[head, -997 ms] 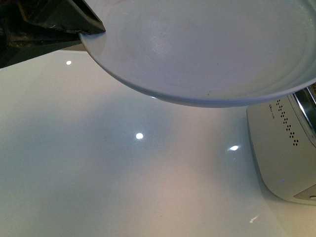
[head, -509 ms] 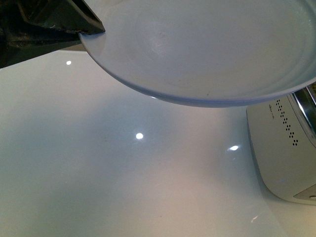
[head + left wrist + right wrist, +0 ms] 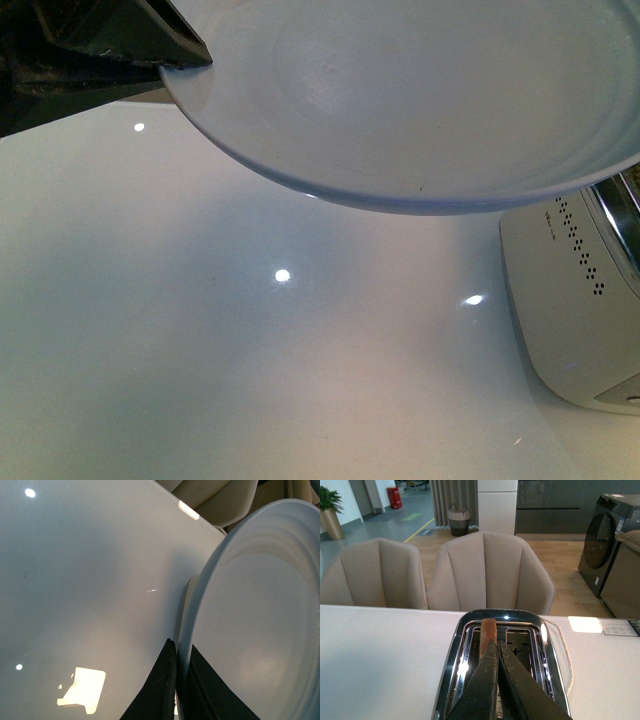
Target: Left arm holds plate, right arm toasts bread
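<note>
Glazed ceramic is supposed for the plate, so it is judged stiff, slippery and breakable; it is held over the table, left of the toaster, its left rim pinched by the left gripper. Light, crumbly bread is stood in one toaster slot, its upper crust clamped by the narrow right gripper, where a gentle hold is advised

Bread mostly hidden within toaster

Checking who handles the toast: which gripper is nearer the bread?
Right. The right gripper pinches the bread in the toaster; the left gripper clamps the plate rim, apart from it.
</note>
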Robot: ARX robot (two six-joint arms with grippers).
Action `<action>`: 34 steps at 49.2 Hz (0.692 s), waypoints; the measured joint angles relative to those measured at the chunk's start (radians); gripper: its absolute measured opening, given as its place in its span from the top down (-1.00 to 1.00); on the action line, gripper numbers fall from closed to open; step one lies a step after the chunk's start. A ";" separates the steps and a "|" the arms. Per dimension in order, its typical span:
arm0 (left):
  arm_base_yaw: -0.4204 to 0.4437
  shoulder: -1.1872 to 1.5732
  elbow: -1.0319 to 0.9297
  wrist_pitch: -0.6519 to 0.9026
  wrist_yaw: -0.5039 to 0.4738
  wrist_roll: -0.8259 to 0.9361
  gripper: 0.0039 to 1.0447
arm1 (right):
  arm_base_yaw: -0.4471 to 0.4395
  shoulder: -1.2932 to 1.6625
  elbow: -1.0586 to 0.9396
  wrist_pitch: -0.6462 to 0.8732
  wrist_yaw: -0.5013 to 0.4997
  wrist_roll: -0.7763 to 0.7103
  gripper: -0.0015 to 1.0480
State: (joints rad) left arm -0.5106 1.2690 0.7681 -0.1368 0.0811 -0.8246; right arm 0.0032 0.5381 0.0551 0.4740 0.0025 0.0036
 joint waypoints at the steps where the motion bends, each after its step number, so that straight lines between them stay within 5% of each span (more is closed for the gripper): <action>1: 0.000 0.000 0.000 0.000 0.000 0.000 0.94 | 0.000 -0.010 -0.003 -0.007 0.000 0.000 0.96; 34: 0.000 0.000 0.000 0.000 0.000 0.000 0.94 | 0.000 -0.297 -0.037 -0.233 -0.002 0.000 0.96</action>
State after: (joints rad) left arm -0.5106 1.2690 0.7681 -0.1364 0.0811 -0.8246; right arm 0.0032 0.2409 0.0181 0.2413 0.0010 0.0032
